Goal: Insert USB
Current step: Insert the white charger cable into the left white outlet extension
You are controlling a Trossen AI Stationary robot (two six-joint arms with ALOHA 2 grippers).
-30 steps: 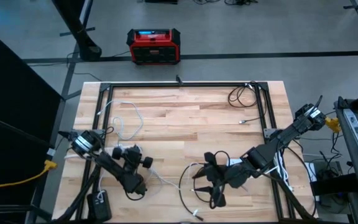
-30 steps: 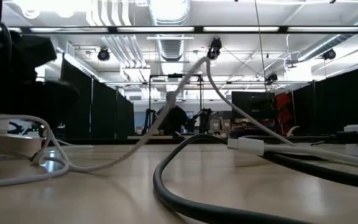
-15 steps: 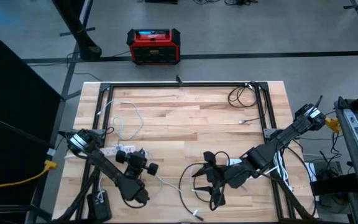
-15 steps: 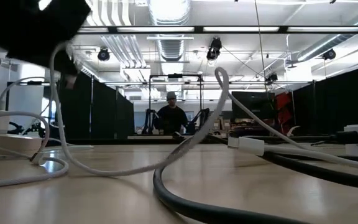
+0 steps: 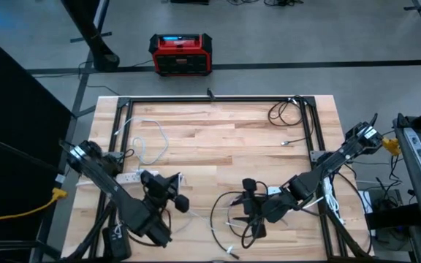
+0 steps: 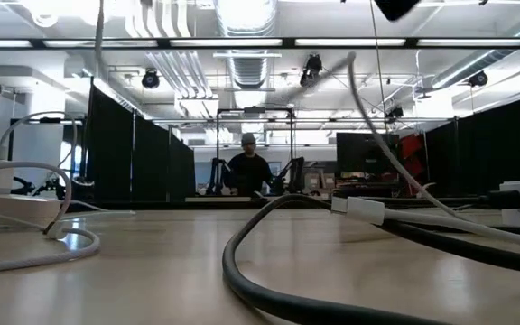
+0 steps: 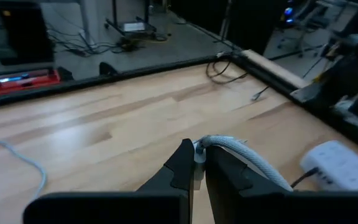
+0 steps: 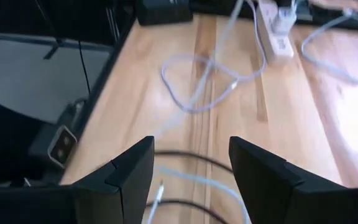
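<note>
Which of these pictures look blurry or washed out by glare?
Low view: the ceiling lights blow out to white, and the near black cable is soft. Right wrist view: the white cable is smeared, with glare on the table. Left wrist view: the left claw and far edge are soft. High view: evenly lit.

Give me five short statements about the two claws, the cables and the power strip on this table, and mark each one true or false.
1. The left claw is shut on a white cable. True.
2. The right claw is clamped on a cable. False: its fingers stand apart with nothing between them.
3. A white power strip lies on the wooden table. True.
4. The red box sits on the table. False: it stands on the floor beyond the table's far edge.
5. A thick dark cable lies on the table near the low camera. True.
</note>
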